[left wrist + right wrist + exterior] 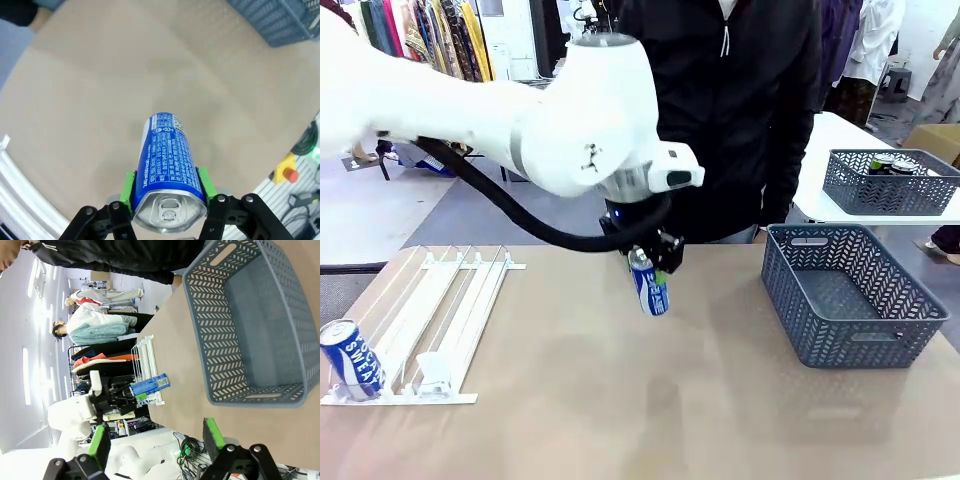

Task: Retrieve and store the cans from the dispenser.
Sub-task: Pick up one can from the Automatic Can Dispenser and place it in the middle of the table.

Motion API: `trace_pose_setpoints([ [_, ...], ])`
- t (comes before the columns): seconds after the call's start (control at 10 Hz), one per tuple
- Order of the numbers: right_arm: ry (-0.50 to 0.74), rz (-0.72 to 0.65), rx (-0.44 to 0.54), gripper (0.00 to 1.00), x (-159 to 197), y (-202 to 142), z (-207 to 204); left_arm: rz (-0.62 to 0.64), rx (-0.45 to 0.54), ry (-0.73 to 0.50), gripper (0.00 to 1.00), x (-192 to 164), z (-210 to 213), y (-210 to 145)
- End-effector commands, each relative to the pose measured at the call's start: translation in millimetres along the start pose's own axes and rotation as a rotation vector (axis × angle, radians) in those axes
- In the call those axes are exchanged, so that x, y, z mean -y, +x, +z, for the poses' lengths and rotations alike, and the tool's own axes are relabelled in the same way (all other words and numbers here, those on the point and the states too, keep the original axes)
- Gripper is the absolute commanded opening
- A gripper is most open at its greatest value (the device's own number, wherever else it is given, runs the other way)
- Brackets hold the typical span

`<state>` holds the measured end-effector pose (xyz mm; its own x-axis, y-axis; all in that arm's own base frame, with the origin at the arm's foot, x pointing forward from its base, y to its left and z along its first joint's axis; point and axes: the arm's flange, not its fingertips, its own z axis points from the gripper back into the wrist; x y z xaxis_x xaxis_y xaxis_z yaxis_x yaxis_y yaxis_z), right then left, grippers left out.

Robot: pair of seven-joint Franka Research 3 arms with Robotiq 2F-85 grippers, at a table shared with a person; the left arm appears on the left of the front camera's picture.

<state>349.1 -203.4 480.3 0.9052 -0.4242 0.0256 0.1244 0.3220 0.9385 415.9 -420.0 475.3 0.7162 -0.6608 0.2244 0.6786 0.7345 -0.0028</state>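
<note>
L gripper clamped on blue Pocari Sweat can nr its top, pads on both sides. Can hangs above table, btwn dispenser & mesh basket. My R gripper: jaws wide apart.

Two blue cans, one dispenser

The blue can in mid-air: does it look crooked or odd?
Slightly: the blue can hangs a little tilted, pinched near its silver top by the left pincer, above the table. No dent or spill shows.
</note>
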Motion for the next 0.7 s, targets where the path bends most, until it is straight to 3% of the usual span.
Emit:
trace_pose_setpoints([
  [0.0,0.004,0.014,-0.005,1.00,-2.4,-0.3,1.9,0.005,-0.011,0.065,0.00,-9.4,13.6,1.3],
  [0.1,0.004,0.014,-0.005,1.00,-2.4,-0.3,1.9,0.000,0.000,0.000,0.00,0.0,0.0,0.0],
  [0.3,0.004,0.014,-0.005,1.00,-2.4,-0.3,1.9,0.000,0.000,0.000,0.00,0.0,0.0,0.0],
  [0.6,0.004,0.014,-0.005,1.00,-2.4,-0.3,1.9,0.038,-0.088,-0.024,0.00,-15.6,-33.1,17.0],
])
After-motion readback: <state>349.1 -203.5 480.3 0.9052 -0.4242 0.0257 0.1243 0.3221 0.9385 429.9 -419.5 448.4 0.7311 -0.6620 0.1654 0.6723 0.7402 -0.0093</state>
